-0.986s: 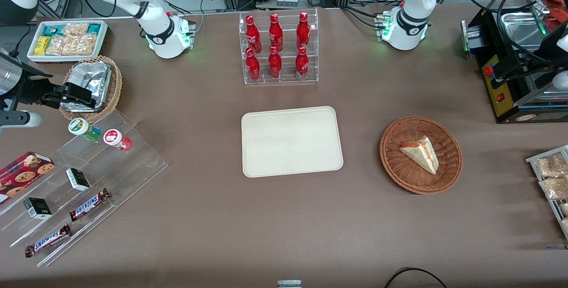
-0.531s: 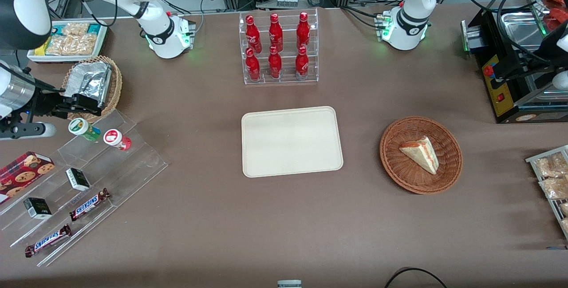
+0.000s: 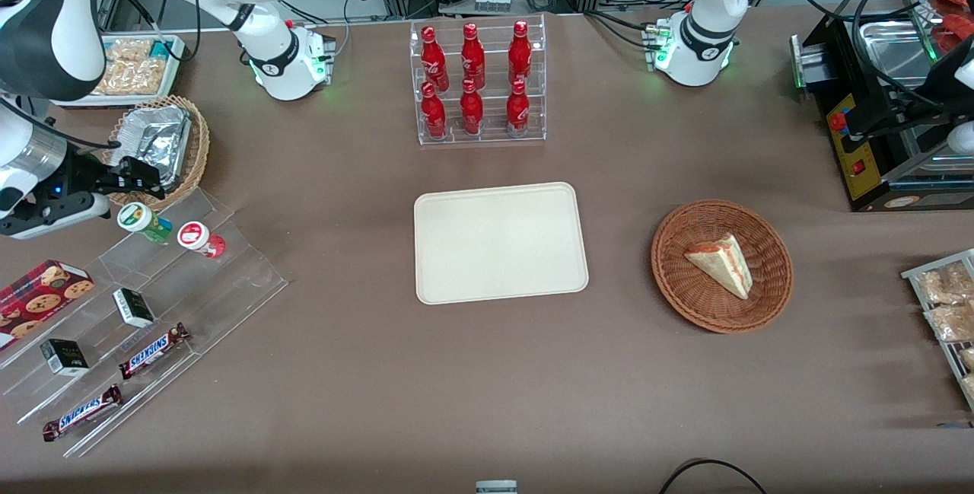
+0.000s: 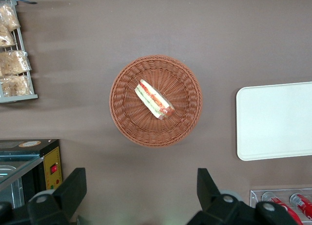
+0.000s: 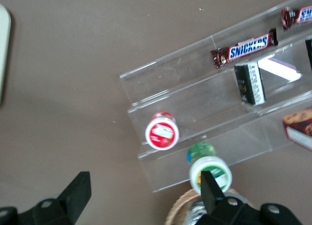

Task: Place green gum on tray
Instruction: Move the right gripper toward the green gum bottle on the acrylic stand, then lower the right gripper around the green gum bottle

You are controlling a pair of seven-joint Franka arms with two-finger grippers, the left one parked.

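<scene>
Open end effector (image 3: 144, 176) near green gum jar

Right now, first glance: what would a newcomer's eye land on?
Probably the red bottles in the clear rack, farther from the front camera than the bare cream tray at table centre. Then the sandwich wedge in the wicker basket, toward the parked arm's end. At the working arm's end, the open gripper hangs just by the green gum on the clear stepped stand.
</scene>
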